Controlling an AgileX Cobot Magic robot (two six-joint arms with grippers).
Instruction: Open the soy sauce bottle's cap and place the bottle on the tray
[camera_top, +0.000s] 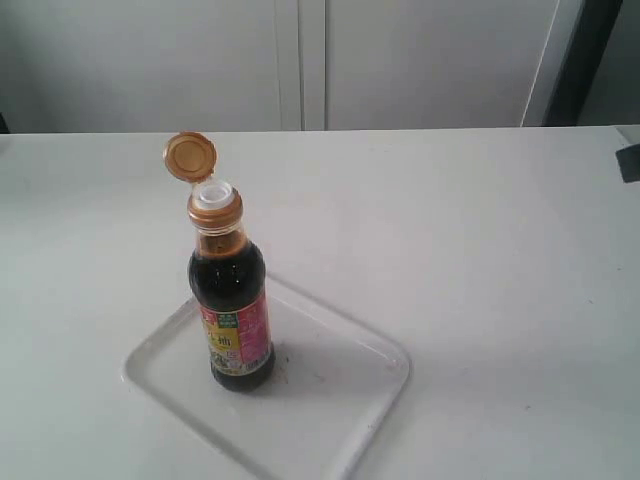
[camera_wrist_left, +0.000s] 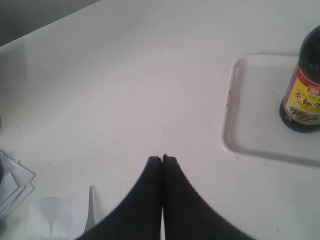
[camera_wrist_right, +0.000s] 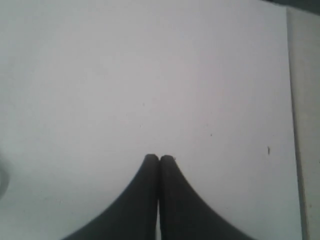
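Note:
The soy sauce bottle stands upright on the white tray, near the tray's left side. Its orange-gold cap is flipped open and tilts back on its hinge, baring the white spout. In the left wrist view the bottle and the tray show well off from my left gripper, which is shut on nothing over bare table. My right gripper is also shut and empty above bare table. Neither gripper appears in the exterior view.
The white table runs back to a pale wall with cabinet panels. A dark object pokes in at the exterior view's right edge. Paper sheets lie near the left gripper. The table's edge shows in the right wrist view.

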